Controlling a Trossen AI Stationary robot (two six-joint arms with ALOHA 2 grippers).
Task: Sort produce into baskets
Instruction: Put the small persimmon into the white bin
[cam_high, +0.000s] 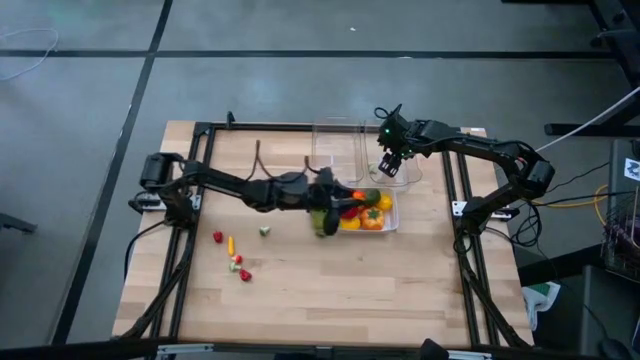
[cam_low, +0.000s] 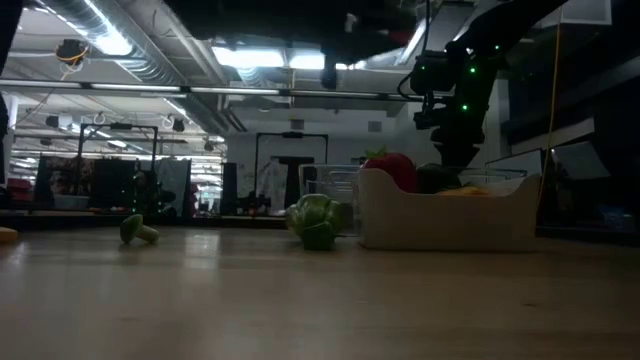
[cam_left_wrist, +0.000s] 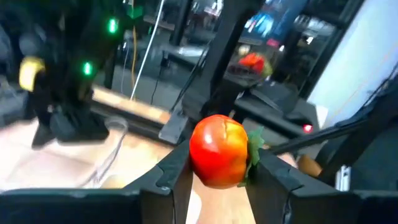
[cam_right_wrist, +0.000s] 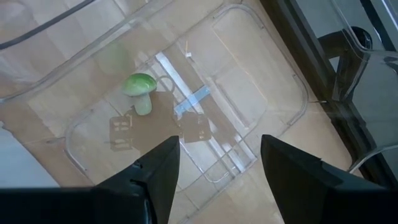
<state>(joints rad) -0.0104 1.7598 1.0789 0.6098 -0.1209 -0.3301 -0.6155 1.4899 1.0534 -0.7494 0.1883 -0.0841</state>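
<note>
**Left hand clamped on a red tomato piece; right hand parted above a clear tub**

The left hand is shown clamped on a round red tomato piece with a green leaf at its side; the piece is held between the two dark fingers. In the high view this hand is located at the centre of the frame, at the left edge of the whitish tub.

The whitish tub is filled with produce in red, orange and yellow. In the low view the tub is seen right of centre, with a leafy green piece lying on the worktop just beside its left wall.

The right hand is held with its fingers apart and nothing between them, above a clear tub. A small green mushroom piece is lying in that tub. In the high view the right hand is placed above centre, over the clear tub. A second clear tub stands to its left.

Small loose pieces, red, yellow and green, are scattered on the worktop in the lower left of centre, well apart from the tubs.
</note>
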